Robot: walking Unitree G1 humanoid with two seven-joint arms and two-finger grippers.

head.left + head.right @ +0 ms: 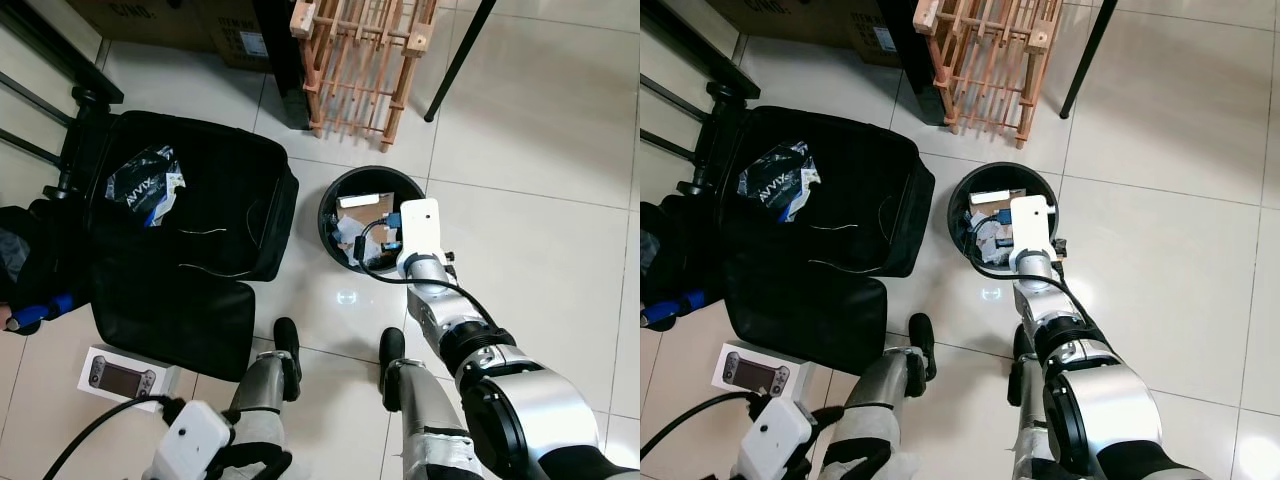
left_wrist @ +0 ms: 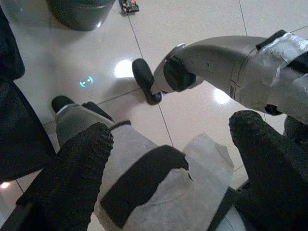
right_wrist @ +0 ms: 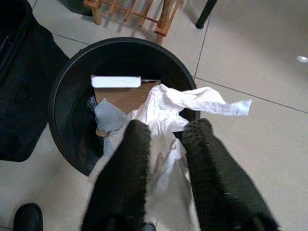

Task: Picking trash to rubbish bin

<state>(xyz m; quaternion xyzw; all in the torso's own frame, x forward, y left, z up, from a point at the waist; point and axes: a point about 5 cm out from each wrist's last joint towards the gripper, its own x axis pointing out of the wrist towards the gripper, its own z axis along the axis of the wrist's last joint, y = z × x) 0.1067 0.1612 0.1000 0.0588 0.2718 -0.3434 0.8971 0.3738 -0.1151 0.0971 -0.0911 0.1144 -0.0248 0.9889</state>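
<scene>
Right gripper point(image 3: 161, 144) over bin point(image 3: 67, 86), fingers pinching white tissue point(image 3: 202, 103) above rim. Left gripper point(image 2: 168, 163) low by legs, fingers spread.

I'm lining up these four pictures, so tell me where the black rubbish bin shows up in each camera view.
Left eye view: rubbish bin at centre, under the right gripper.
Right eye view: centre, slightly right.
Left wrist view: top left corner, cut off.
Right wrist view: upper left and centre, white tissue draped over its rim beyond the right gripper.
Shared landmark: wooden rack just beyond the bin.
</scene>
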